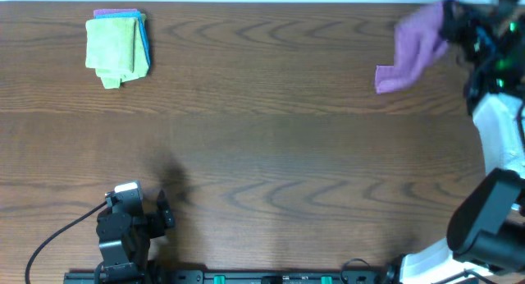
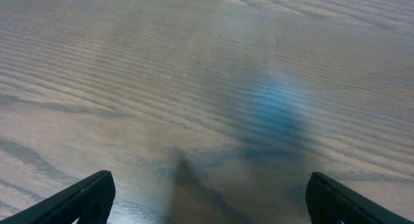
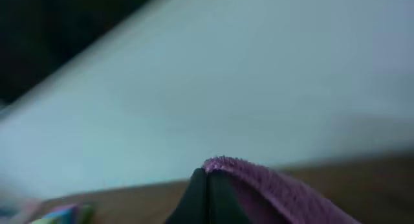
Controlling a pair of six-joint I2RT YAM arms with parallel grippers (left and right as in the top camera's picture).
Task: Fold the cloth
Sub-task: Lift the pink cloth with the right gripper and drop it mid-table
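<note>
The lilac-purple cloth (image 1: 414,48) hangs bunched at the table's far right, one end lifted and its lower corner trailing toward the wood. My right gripper (image 1: 449,23) is shut on its upper edge. In the right wrist view the dark fingers (image 3: 207,197) are pressed together with the cloth (image 3: 272,191) draped over their right side. My left gripper (image 1: 164,210) rests near the front left edge. It stands open in the left wrist view (image 2: 210,201), with only bare wood between its fingertips (image 2: 90,197).
A folded lime-green cloth (image 1: 116,49) lies on a blue one (image 1: 144,39) at the far left, with a strip of purple showing at the top. A black cable (image 1: 57,239) runs from the left arm's wrist. The right arm's white forearm (image 1: 500,136) occupies the right edge.
</note>
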